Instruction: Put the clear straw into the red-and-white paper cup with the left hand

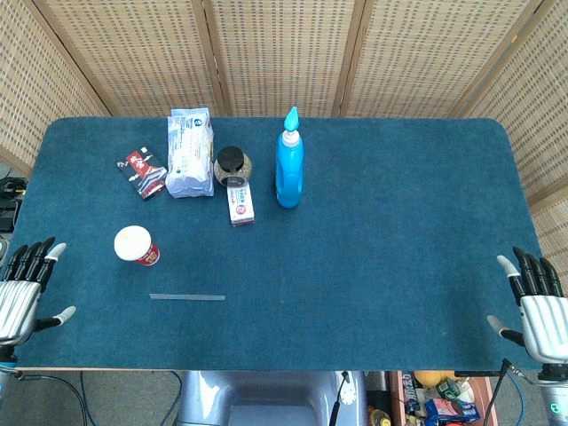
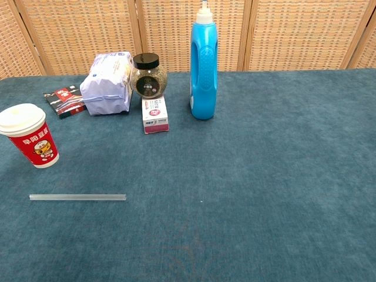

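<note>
The clear straw (image 1: 187, 296) (image 2: 78, 197) lies flat on the blue cloth near the front left, running left to right. Just behind it stands the red-and-white paper cup (image 1: 137, 246) (image 2: 29, 135), upright with a white lid. My left hand (image 1: 24, 288) hovers at the table's left front edge, fingers spread and empty, well left of the straw. At the right front edge my right hand (image 1: 536, 304) is likewise spread and holds nothing. Neither hand shows in the chest view.
At the back left stand a blue bottle (image 1: 289, 160) (image 2: 203, 66), a dark-lidded jar (image 1: 232, 166) (image 2: 148, 75), a small pink-and-white box (image 1: 240, 204) (image 2: 155, 115), a white-blue pouch (image 1: 189, 153) (image 2: 107, 82) and a dark red packet (image 1: 142, 171) (image 2: 64, 101). Wicker screens surround the table (image 1: 399, 240).
</note>
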Motion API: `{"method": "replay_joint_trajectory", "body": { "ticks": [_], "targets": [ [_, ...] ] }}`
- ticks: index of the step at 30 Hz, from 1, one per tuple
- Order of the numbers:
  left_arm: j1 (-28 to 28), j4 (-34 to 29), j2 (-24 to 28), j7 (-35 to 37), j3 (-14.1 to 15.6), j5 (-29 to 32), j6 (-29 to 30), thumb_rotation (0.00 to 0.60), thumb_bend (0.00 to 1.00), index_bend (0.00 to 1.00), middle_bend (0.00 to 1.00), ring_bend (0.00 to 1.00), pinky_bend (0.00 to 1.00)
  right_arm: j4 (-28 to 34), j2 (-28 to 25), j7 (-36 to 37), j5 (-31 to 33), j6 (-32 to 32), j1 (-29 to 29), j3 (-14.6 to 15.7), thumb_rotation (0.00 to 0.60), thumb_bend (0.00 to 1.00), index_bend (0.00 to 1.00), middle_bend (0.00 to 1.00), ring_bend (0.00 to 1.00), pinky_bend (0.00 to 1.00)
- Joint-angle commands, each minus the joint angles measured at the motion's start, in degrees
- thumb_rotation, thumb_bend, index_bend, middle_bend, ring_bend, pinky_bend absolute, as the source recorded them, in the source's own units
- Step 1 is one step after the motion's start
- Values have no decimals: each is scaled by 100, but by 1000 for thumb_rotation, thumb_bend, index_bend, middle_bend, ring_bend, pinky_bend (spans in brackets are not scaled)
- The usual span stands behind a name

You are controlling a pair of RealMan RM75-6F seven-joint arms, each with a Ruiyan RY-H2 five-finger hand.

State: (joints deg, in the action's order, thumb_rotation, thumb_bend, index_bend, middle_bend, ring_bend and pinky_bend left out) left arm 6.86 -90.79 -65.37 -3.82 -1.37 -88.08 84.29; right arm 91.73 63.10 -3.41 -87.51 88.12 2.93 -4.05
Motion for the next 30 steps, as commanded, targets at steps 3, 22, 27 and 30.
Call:
{"method": "replay_joint_trajectory", "body": {
  "ticks": [3, 22, 27, 30],
  "targets": [
    [4, 5, -8, -11, 2, 4, -10, 600, 75, 0, 0, 0, 0, 0, -5, 7, 2, 0, -1, -2, 600, 0, 0, 0, 0, 0],
    [1204, -908, 100, -497, -174, -577, -1380, 600, 76, 0, 0, 0, 0, -11, 22, -44, 105, -101, 38, -34, 600, 0, 0, 0, 0, 0],
    [1723, -1230, -93, -944, -398, -290, -2087, 600, 77, 46, 0, 0, 0, -59, 52, -76, 176, -178, 60, -42, 600, 0, 0, 0, 0, 0],
    [2004, -1301, -302, -1134, -506, -20, -2485, 600, 76, 185, 0, 0, 0, -83, 60, -61, 238, -215, 70, -63, 600, 0, 0, 0, 0, 0]
  ]
}}
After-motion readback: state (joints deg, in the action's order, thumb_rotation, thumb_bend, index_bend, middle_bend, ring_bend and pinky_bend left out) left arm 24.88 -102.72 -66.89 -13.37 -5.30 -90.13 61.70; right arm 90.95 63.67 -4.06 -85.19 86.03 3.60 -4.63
